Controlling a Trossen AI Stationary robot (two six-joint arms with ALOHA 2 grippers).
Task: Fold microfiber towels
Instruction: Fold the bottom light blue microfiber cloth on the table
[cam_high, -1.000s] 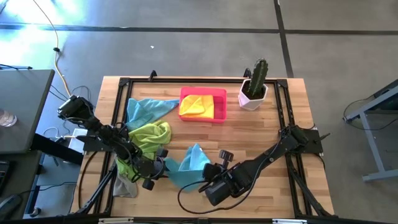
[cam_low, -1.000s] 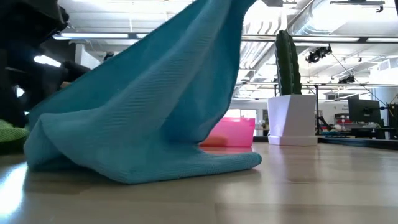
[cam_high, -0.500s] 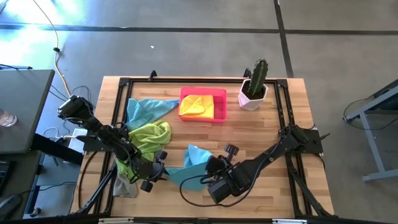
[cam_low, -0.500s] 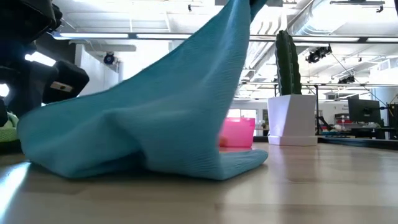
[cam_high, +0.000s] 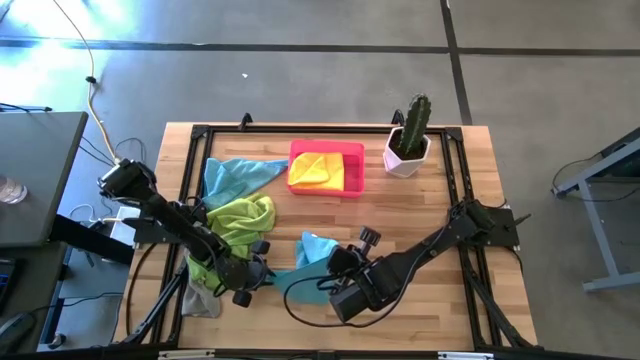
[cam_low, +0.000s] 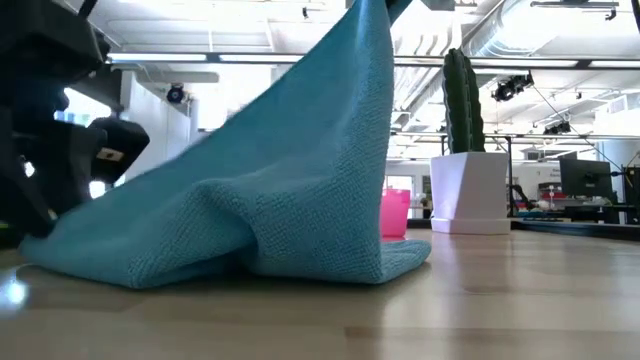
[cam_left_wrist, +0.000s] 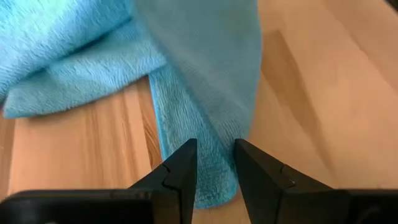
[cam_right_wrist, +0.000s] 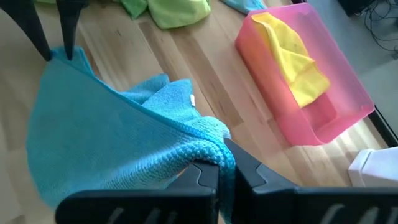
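One light blue towel is mid-fold at table front: right gripper pinches a raised corner, left gripper is part open at its lower corner; yellow towel lies in pink tray; green towels remain unfolded

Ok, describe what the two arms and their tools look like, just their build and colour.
Both arms are dark, nearly black, built of slim jointed segments, and black cables loop beside them on the wooden table. The left tool ends in two flat black fingers that taper to wedge tips. The right tool has matching matte black fingers with angular, stepped edges. No markings are readable on either.
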